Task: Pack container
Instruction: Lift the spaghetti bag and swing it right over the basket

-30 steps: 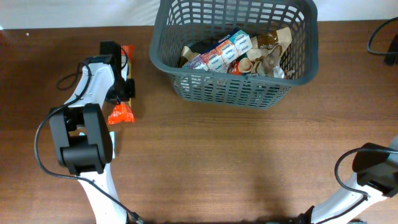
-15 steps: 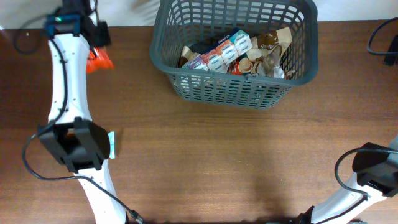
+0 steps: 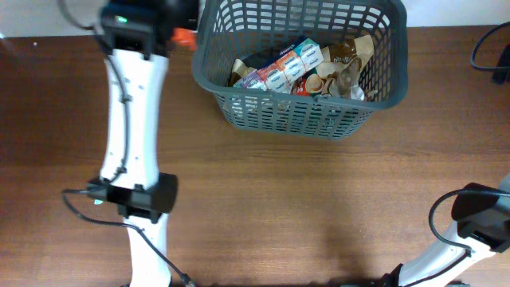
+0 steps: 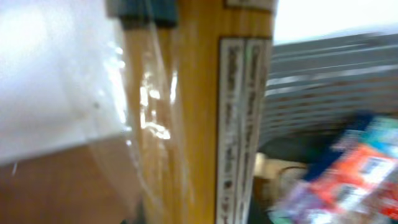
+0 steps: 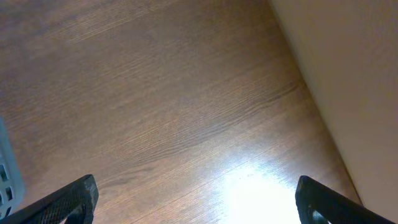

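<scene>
At far centre of desk [image 3: 279, 207]: container [image 3: 295, 119], holding mixed packets [image 3: 295, 68]. Just beside its left rim: left end effector [image 3: 182, 24], grasping orange packet [image 3: 184, 36]. Over bare desk near right: right end effector [image 5: 196, 196], released wide.

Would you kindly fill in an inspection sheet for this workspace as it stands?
Surface: brown wooden table, grain visible.
Job's things: dark grey basket holding several snack packets; orange packet at its left rim.
Clutter: light-blue item on the table, mostly hidden under the left arm.
Grippers: left pincer shut on the orange packet; right pincer open above the table.
Cables: black cable at the far right edge; thin cable beside the left arm.
Surroundings: white backdrop behind the table.
</scene>
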Robot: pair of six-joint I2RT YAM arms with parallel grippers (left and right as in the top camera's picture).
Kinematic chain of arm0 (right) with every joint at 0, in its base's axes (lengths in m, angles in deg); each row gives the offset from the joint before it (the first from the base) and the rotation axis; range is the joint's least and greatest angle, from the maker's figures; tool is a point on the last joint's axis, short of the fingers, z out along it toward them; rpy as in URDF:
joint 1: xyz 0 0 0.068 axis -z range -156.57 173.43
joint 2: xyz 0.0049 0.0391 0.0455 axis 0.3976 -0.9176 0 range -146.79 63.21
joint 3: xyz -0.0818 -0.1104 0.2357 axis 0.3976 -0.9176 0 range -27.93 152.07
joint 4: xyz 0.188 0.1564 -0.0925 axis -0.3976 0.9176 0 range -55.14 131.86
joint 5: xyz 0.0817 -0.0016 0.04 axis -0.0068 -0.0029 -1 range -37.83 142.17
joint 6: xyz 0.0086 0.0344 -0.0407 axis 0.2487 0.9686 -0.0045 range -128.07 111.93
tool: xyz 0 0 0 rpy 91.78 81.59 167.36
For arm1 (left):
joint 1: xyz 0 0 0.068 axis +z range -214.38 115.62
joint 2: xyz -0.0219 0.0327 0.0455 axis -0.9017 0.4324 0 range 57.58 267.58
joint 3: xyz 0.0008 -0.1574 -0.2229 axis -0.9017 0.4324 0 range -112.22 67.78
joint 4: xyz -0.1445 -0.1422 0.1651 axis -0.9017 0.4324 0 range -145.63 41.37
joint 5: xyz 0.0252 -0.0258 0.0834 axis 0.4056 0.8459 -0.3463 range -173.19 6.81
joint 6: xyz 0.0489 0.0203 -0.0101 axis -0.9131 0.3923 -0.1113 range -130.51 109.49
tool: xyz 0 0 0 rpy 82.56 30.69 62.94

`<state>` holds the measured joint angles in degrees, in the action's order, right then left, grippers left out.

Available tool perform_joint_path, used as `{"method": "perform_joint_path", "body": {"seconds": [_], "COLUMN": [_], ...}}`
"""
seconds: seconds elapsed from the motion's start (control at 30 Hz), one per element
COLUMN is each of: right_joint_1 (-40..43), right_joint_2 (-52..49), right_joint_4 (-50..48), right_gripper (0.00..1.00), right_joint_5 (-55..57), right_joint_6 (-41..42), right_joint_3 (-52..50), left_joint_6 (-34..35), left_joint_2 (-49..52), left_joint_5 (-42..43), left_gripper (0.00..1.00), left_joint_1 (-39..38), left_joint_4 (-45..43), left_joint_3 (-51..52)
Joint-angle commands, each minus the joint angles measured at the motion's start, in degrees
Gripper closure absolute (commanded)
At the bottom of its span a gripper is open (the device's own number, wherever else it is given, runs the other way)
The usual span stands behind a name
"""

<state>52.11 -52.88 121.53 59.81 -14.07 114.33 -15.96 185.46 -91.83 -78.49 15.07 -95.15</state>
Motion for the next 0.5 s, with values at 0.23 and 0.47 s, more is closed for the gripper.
{"method": "perform_joint_path", "body": {"seconds": [0.23,0.47], "right_joint_1": [0.2,0.2], "right_joint_2": [0.4,0.4], "right_joint_4": [-0.1,-0.1], "right_gripper": [0.01,0.01], "right_joint_5": [0.5,0.5], "right_joint_6": [0.3,0.3], "right_joint_3": [0.1,0.1], "left_joint_6": [-6.2,-6.2], "left_joint_2": [-3.1,-3.1], "left_joint_5": [-5.9,6.8], "left_gripper": [0.98,0.98], "left_joint_1": [-8.2,-9.9], "left_joint_4": [-1.6,-1.6], "left_joint_3": [-7.1,-7.0]}}
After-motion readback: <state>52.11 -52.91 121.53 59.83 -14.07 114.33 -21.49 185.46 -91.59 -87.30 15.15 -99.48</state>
